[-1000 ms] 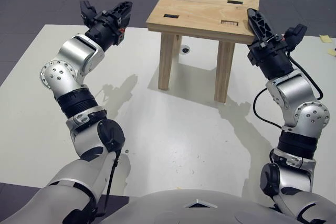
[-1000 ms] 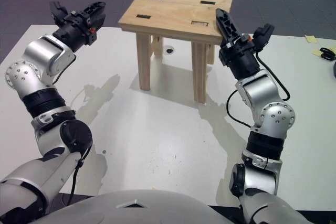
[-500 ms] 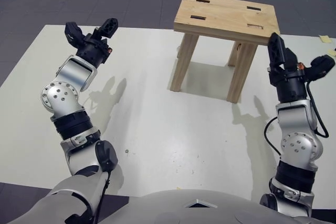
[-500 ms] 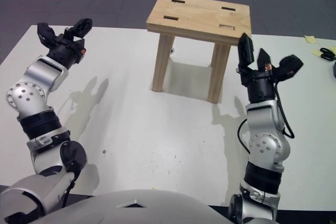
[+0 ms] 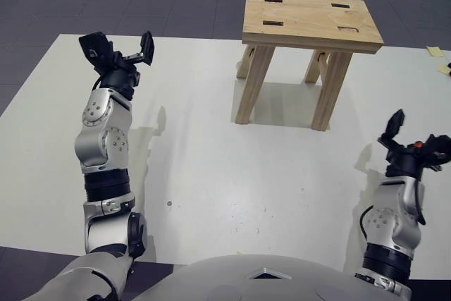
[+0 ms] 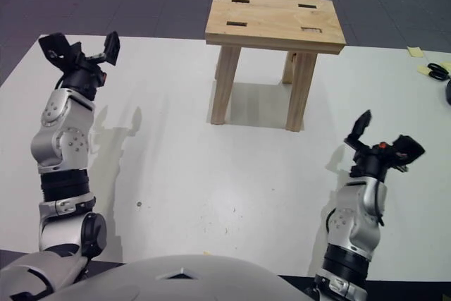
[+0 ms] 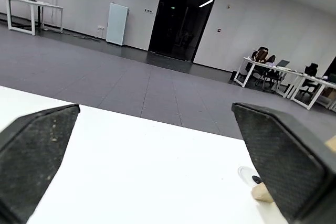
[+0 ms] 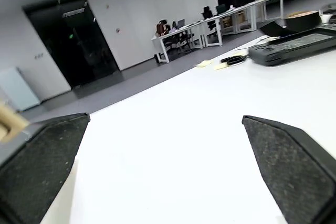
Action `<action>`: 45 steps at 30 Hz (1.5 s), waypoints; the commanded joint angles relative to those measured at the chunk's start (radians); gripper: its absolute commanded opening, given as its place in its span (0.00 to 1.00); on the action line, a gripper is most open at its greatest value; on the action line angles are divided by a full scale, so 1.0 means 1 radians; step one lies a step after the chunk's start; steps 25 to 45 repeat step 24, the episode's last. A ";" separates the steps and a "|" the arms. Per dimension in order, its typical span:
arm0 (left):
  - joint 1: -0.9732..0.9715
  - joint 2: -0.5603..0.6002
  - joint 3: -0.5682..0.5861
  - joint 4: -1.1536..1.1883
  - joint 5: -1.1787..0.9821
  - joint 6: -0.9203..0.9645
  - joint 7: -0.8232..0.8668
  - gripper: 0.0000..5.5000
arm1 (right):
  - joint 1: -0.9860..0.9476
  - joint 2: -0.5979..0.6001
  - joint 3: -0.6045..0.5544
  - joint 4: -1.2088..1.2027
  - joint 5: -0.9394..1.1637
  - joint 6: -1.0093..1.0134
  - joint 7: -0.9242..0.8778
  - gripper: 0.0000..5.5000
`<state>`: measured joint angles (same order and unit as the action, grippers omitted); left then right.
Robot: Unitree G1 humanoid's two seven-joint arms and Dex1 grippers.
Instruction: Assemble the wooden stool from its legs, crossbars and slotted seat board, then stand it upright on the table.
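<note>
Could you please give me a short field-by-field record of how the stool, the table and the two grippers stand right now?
task object: wooden stool, assembled, upright on its legs, slots showing in its top
surface: white table, stool toward its far side
left arm: left gripper, jaws open, empty, at the table's left, apart from the stool
right arm: right gripper, jaws open, empty, at the near right, apart from the stool
other: yellow notes at the table's right edge
</note>
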<state>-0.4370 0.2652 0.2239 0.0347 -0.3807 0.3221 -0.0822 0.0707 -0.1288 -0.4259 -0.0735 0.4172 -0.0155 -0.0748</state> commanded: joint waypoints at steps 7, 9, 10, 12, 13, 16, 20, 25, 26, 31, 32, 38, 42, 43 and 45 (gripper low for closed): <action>0.035 -0.018 -0.059 0.045 0.166 -0.192 -0.009 0.98 | -0.112 -0.037 0.102 0.180 -0.218 -0.103 0.031 0.98; 0.035 -0.036 -0.062 0.046 0.182 -0.199 0.008 0.98 | -0.136 -0.059 0.111 0.198 -0.239 -0.108 0.049 0.98; 0.038 -0.043 -0.062 0.040 0.186 -0.202 0.015 0.98 | -0.150 -0.071 0.118 0.205 -0.249 -0.112 0.059 0.98; 0.056 -0.057 -0.070 0.012 0.206 -0.208 0.033 0.98 | -0.184 -0.093 0.119 0.227 -0.254 -0.117 0.081 0.98; 0.065 -0.064 -0.075 0.001 0.217 -0.214 0.041 0.98 | -0.198 -0.101 0.118 0.246 -0.257 -0.123 0.085 0.98; 0.091 -0.077 -0.075 -0.036 0.243 -0.212 0.072 0.98 | -0.235 -0.097 0.112 0.262 -0.229 -0.100 0.095 0.98; 0.100 -0.108 -0.087 -0.056 0.267 -0.214 0.106 0.98 | -0.277 -0.104 0.130 0.276 -0.230 -0.081 0.114 0.98; 0.129 -0.139 -0.137 -0.115 0.311 -0.205 0.122 0.98 | -0.304 -0.114 0.171 0.257 -0.206 -0.024 0.196 0.98; 0.129 -0.139 -0.137 -0.115 0.311 -0.205 0.122 0.98 | -0.304 -0.114 0.171 0.257 -0.206 -0.024 0.196 0.98; 0.129 -0.139 -0.137 -0.115 0.311 -0.205 0.122 0.98 | -0.304 -0.114 0.171 0.257 -0.206 -0.024 0.196 0.98; 0.129 -0.139 -0.137 -0.115 0.311 -0.205 0.122 0.98 | -0.304 -0.114 0.171 0.257 -0.206 -0.024 0.196 0.98; 0.129 -0.139 -0.137 -0.115 0.311 -0.205 0.122 0.98 | -0.304 -0.114 0.171 0.257 -0.206 -0.024 0.196 0.98; 0.129 -0.139 -0.137 -0.115 0.311 -0.205 0.122 0.98 | -0.304 -0.114 0.171 0.257 -0.206 -0.024 0.196 0.98; 0.129 -0.139 -0.137 -0.115 0.311 -0.205 0.122 0.98 | -0.304 -0.114 0.171 0.257 -0.206 -0.024 0.196 0.98; 0.129 -0.139 -0.137 -0.115 0.311 -0.205 0.122 0.98 | -0.304 -0.114 0.171 0.257 -0.206 -0.024 0.196 0.98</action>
